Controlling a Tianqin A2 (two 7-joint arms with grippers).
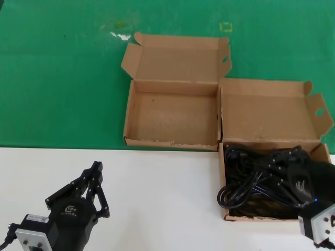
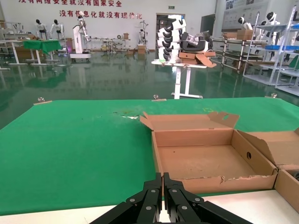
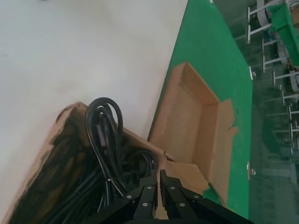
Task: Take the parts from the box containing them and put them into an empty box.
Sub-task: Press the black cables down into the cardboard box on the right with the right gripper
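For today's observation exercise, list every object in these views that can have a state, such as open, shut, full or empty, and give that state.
Empty box: lid open, nothing inside.
Box containing them: lid open, cords inside.
Power cords: tangled pile in the box; one loop hangs over the rim.
Left claw: shut, holding nothing, parked over the white table.
Right claw: shut, low over the cords; a grip cannot be confirmed.

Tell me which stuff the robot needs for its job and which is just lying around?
Needed:
- black cords
- full box
- empty box
- right end effector, shut, over the cords
- left end effector, shut, parked on the white table

Lying around:
- green mat
- white scuff on it
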